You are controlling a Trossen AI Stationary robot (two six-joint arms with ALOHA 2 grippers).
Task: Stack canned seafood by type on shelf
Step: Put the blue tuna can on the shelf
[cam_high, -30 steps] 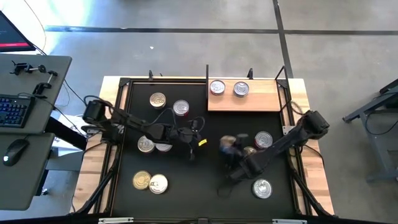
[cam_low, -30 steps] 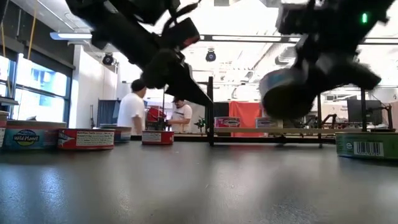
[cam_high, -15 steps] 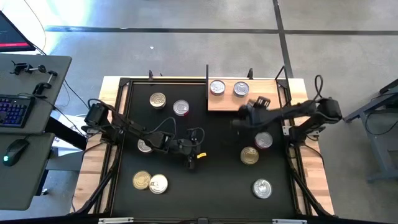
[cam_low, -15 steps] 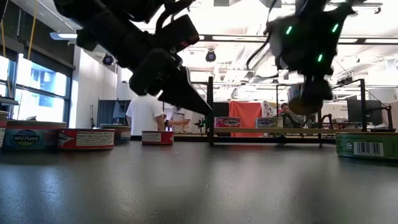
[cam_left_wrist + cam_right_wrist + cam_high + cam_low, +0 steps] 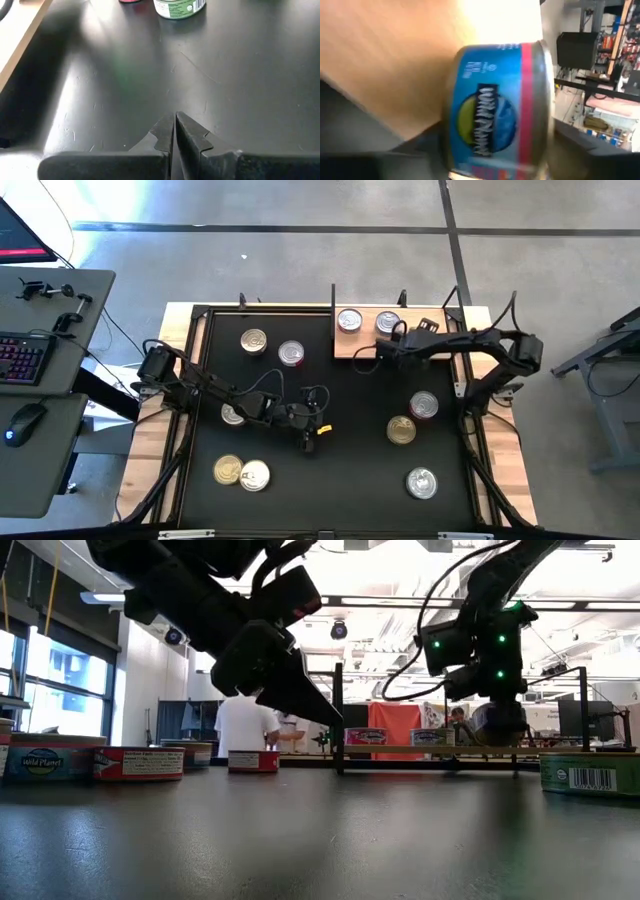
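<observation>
The shelf (image 5: 420, 345), a light wooden board with thin black posts, stood at the far right corner of the black mat (image 5: 340, 480) that covered most of the tabletop (image 5: 503, 480). Two silver-lidded cans (image 5: 349, 321) (image 5: 388, 323) sat side by side on the board.

The right gripper (image 5: 372, 356) was at the front edge of the shelf, just beside those two cans. Its wrist camera showed a blue-labelled can (image 5: 495, 110) with a red band close in front of it, between the dark fingers and against the bare wood. The fingers were clamped on that can, but I could not tell whether the can rested on the board.

The left gripper (image 5: 310, 436) hung over the middle of the mat with its fingers (image 5: 187, 132) pressed together and nothing between them.

The other cans lay loose on the mat:
- A gold can (image 5: 254, 340) and a red-sided can (image 5: 291, 353) were at the far left.
- One can (image 5: 233, 414) was partly hidden under the left arm.
- A gold can (image 5: 228, 470) touched a silver can (image 5: 255, 475) at the near left.
- A red-sided can (image 5: 424, 405), a gold can (image 5: 401, 430) and a silver can (image 5: 421, 482) were on the right.

A person in a white shirt (image 5: 245, 726) stood in the room beyond the tabletop.
</observation>
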